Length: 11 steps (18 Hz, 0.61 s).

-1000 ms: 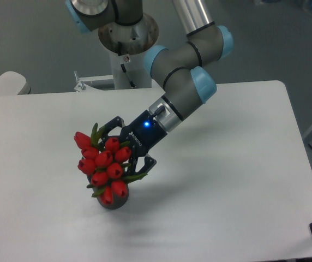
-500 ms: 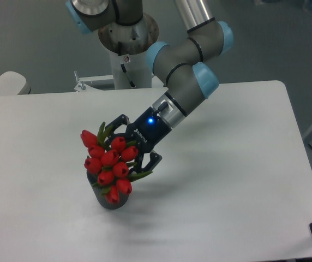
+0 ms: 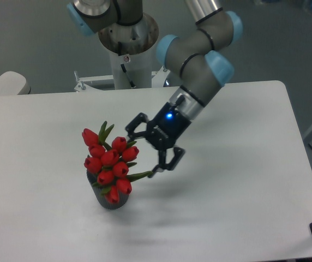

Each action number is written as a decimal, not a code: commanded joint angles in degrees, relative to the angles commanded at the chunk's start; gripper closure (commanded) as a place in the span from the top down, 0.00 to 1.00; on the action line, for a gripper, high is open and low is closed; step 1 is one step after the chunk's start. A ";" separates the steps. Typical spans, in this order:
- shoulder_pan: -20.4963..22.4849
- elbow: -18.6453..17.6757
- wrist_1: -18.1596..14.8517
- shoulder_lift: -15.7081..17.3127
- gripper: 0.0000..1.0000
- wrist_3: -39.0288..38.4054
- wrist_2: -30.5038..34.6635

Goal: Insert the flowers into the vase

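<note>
Flowers (image 3: 108, 162) are sitting just left of the gripper (image 3: 145, 148), apart from both fingers, leaning toward the left. Gripper is hanging spread wide, gripping nothing. Vase (image 3: 112, 198) is standing on the white table (image 3: 238, 164), near-left of centre, holding the red bunch, which is overhanging its mouth.

Table (image 3: 238, 180): white, matte top with rounded corners, filling most of the frame from left edge almost to right edge. Standing directly on it, lower left of centre: one vase (image 3: 112, 197), small, dark grey, upright, largely hidden behind red blooms. Soft shadows fall across the surface right of the vase.
</note>
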 joint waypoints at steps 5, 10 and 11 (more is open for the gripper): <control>2.03 7.90 0.00 -0.18 1.00 0.78 15.87; 2.21 14.58 -0.35 -1.75 1.00 8.60 30.58; 2.29 16.60 -0.96 -2.37 1.00 9.14 32.16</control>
